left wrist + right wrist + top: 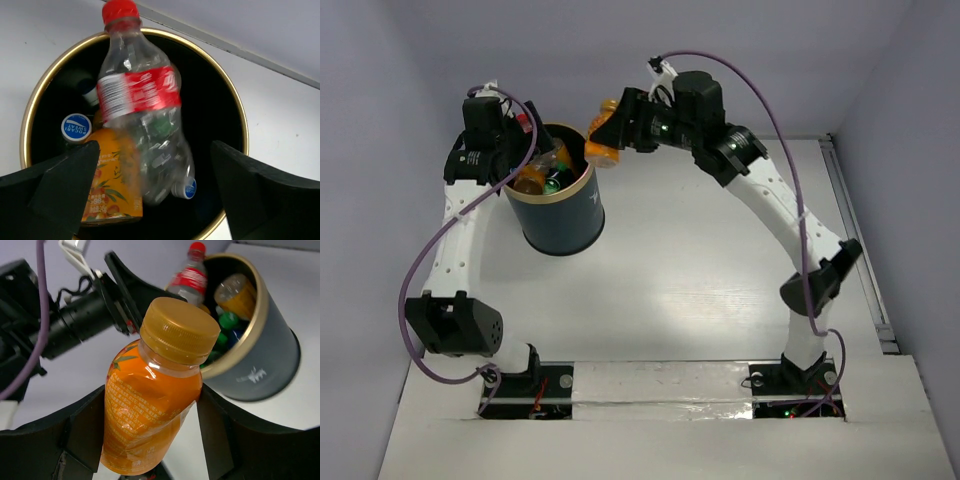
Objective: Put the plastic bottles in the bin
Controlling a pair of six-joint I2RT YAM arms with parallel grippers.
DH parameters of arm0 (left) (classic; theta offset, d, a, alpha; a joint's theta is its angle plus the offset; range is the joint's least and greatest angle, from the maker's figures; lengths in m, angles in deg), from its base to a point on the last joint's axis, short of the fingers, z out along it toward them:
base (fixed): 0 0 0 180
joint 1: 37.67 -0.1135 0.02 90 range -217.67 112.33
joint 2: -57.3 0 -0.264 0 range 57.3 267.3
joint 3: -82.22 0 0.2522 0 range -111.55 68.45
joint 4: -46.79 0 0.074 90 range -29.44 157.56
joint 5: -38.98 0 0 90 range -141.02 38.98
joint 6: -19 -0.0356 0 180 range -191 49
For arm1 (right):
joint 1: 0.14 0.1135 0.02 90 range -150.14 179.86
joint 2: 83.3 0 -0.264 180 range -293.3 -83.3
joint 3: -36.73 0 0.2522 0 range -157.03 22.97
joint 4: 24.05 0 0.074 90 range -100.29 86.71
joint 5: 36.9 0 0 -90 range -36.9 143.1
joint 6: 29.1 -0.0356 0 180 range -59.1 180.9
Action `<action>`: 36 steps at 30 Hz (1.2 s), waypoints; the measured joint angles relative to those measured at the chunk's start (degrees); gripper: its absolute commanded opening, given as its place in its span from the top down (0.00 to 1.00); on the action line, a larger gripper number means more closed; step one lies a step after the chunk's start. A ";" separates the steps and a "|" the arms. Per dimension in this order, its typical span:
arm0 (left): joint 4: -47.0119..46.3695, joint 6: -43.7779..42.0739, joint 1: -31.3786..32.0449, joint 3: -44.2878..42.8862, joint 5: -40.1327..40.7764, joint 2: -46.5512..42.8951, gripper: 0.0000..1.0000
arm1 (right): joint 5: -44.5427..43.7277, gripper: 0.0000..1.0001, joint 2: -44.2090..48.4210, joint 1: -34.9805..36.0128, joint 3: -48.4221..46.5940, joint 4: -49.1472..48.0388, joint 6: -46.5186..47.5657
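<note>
Two bottles are at the bin (565,225) near the worktop's far-left corner: an orange bottle (150,405) clamped round its belly in the right tool (150,440), and a clear bottle (140,95) loose inside the wide-open left tool (155,170), over the bin's mouth. Both look light, thin-walled and slick with film labels, so mid-body seems the safest hold.

Left wrist view: motion blur smears the lower half of the clear bottle (145,100), which covers part of the lower orange bottle (111,180). The bin (30,110) has its rim cut off at 6 o'clock. The fingers (55,195) of the left gripper (155,150) are cropped at 5 and 7 o'clock.

Right wrist view: the fingers (75,440) of the right gripper (150,395) hide both flanks of the held orange bottle (150,415). The bin's white mark (252,376) is too blurred to read.

Top view: the bottles in the bin (548,172) are too small to count.
</note>
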 measured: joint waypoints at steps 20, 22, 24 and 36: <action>-1.42 1.73 -0.28 -2.91 -0.20 -15.02 0.01 | -0.37 0.30 -25.68 3.13 -21.03 -3.61 -10.78; -1.92 1.70 -0.28 -2.89 -0.17 -16.24 0.01 | -0.39 0.20 -25.88 3.28 -21.03 -3.56 -11.43; -2.05 1.68 -0.28 -2.73 -0.17 -16.72 0.01 | -0.72 0.12 -25.90 3.45 -21.05 -3.32 -11.54; -2.75 1.66 -0.28 0.35 -1.53 -16.20 0.01 | -5.16 0.01 -25.59 3.50 -21.09 1.73 -7.82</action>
